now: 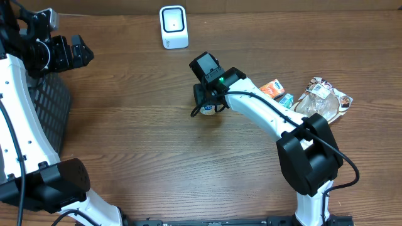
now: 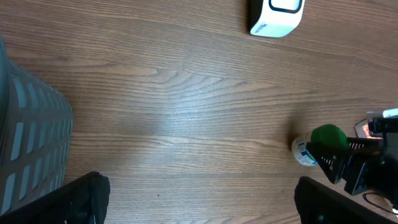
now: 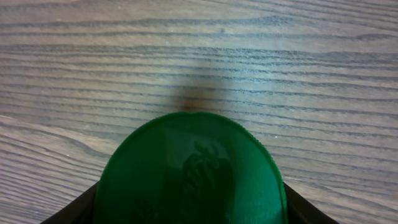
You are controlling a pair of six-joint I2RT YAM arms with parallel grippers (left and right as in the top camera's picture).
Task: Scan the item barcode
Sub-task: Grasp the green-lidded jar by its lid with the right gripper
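Right pincer [image 1: 208, 105] around green-lidded tub [image 3: 189, 168]

- From overhead, my right tool [image 1: 210, 105] covers most of the green-lidded container [image 1: 209, 112]. I see only a sliver of white beneath it.
- In the right wrist view the lid [image 3: 193, 174] is soft and blurred and is cut off by the near edge. The label and any barcode are out of sight.
- In the left wrist view the scanner [image 2: 277, 15] is cropped by the far edge, and the black basket [image 2: 31, 143] by the left edge.
- My left tool [image 2: 199, 208] shows only the tips of its fingers [image 2: 78, 199] at the near corners.
- The print on the snack packets [image 1: 323, 100] at the right is too small for me to read.
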